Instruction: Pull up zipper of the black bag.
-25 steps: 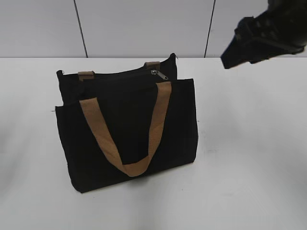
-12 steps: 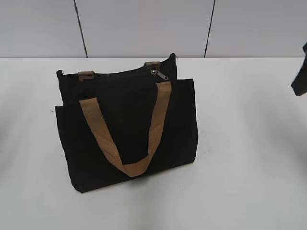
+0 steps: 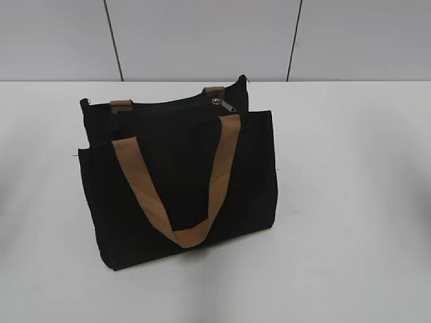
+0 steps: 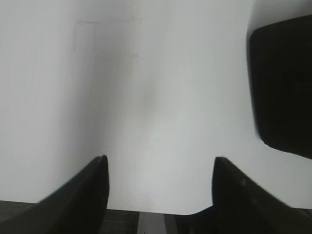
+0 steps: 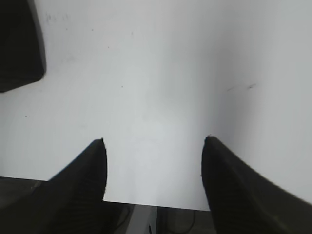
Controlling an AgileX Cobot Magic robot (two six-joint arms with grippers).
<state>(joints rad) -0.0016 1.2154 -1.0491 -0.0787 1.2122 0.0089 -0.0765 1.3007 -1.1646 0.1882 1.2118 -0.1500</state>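
The black bag [image 3: 175,182] lies flat on the white table [image 3: 350,202], left of centre in the exterior view, with a tan handle [image 3: 202,182] lying across its front. The silver zipper [image 3: 222,103] pull lies at the right end of the bag's top edge. Neither arm shows in the exterior view. My left gripper [image 4: 158,168] is open and empty over bare table, with a black edge of the bag [image 4: 282,87] at the right of its view. My right gripper [image 5: 153,148] is open and empty over bare table, with the bag [image 5: 19,44] at the upper left of its view.
A grey panelled wall [image 3: 202,37] rises behind the table's far edge. White table surface lies to the right and in front of the bag.
The right arm, seen at the upper right of the exterior view a second ago, has drawn off to the right and out of that view. The bag has not moved.
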